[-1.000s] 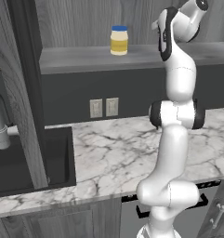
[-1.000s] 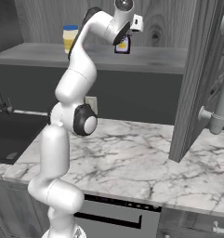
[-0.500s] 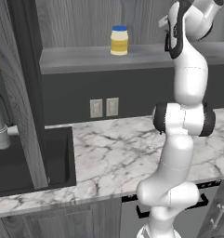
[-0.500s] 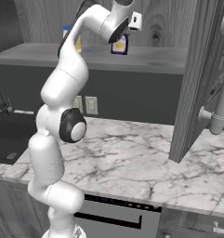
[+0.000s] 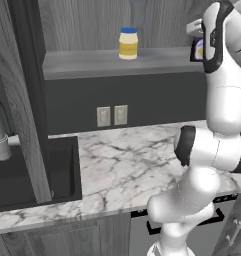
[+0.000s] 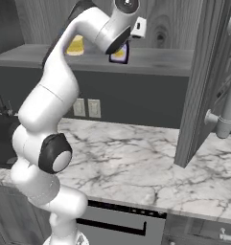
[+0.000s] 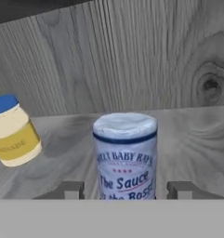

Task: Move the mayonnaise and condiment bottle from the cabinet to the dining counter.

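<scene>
- my fingers (image 7: 125, 189) are closed on either side of the condiment bottle (image 7: 125, 155), holding it.
- the bottle is held upright between them, moving toward the front of the cabinet (image 5: 142, 25) shelf (image 5: 92, 62); the mayonnaise (image 7: 11, 130) stands well off to one side.
- a knock on the way out could tip the bottle between my fingers.
- a weak grip may let it slip and drop onto the marble worktop (image 5: 132, 160).

Base views flanking; hand view close.
</scene>
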Robot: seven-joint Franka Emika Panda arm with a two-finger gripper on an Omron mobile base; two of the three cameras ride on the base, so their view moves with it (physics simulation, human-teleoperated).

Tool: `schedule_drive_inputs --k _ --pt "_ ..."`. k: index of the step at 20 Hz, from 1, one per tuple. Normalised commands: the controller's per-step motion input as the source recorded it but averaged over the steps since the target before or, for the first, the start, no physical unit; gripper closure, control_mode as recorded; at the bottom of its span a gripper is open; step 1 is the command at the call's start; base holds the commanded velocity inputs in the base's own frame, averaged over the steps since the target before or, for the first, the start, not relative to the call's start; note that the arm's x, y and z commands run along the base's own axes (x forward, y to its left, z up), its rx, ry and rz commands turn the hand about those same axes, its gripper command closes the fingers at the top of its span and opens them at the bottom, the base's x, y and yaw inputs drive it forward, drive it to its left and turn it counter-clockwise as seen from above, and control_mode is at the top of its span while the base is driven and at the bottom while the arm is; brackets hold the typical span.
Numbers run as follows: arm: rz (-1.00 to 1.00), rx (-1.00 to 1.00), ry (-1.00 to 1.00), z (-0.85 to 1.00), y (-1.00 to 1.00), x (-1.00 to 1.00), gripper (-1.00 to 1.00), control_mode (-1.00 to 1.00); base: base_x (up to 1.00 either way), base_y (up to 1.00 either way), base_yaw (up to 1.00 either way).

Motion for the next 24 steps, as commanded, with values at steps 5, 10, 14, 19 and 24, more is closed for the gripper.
schedule_drive_inputs --k 5,10,14,19,24 --pt "0.0 0.01 0.0 0.0 0.16 -0.94 1.0 -1.0 0.0 0.0 0.0" --pt "0.0 0.0 0.0 0.0 0.23 -0.94 1.0 -1.0 0.0 0.0 0.0" --pt "0.0 0.0 0.0 0.0 0.29 -0.92 1.0 -1.0 0.0 0.0 0.0" --pt "0.0 -0.02 -0.02 -0.14 0.34 -0.9 1.0 -1.0 0.0 0.0 0.0" --pt "0.0 -0.02 -0.01 -0.29 0.34 -0.74 1.0 -1.0 0.0 0.0 0.0"
